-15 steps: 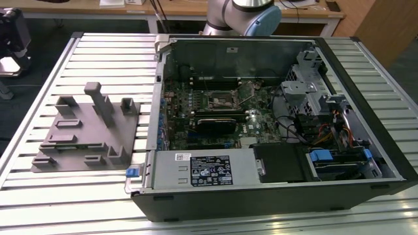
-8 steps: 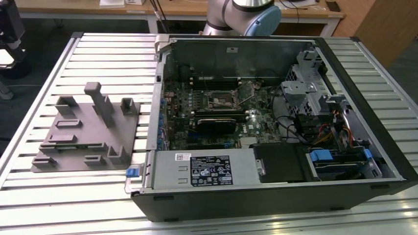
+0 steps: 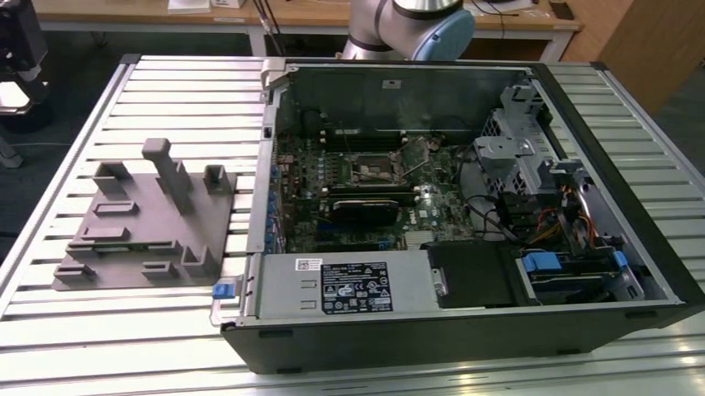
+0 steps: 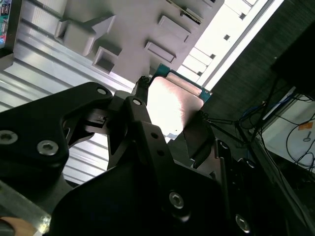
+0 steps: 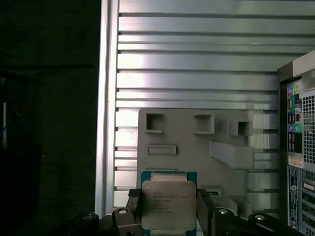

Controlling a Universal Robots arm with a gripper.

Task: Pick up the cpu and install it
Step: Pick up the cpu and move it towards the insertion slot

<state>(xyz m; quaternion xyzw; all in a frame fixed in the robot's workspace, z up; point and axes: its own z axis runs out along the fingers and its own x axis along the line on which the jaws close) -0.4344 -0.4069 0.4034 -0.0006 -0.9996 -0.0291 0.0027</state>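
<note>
The cpu (image 5: 167, 204), a small square chip with a pale silver top and green edge, sits between my gripper's (image 5: 168, 216) two black fingers, which are shut on its sides. In the second wrist view the cpu (image 4: 173, 104) shows its shiny face, clamped in the gripper (image 4: 170, 120). It hangs in the air well above the grey fixture (image 5: 197, 147), over the edge nearest the table's side. The open computer case (image 3: 463, 206) lies on the table with its motherboard socket (image 3: 369, 169) exposed.
The grey fixture (image 3: 144, 223) with upright tabs rests on the ribbed aluminium table (image 3: 165, 91) at the exterior view's left, beside the case. The arm's base (image 3: 408, 25) stands behind the case. Cables, a drive cage (image 3: 518, 140) and a power supply (image 3: 342, 285) crowd the case interior.
</note>
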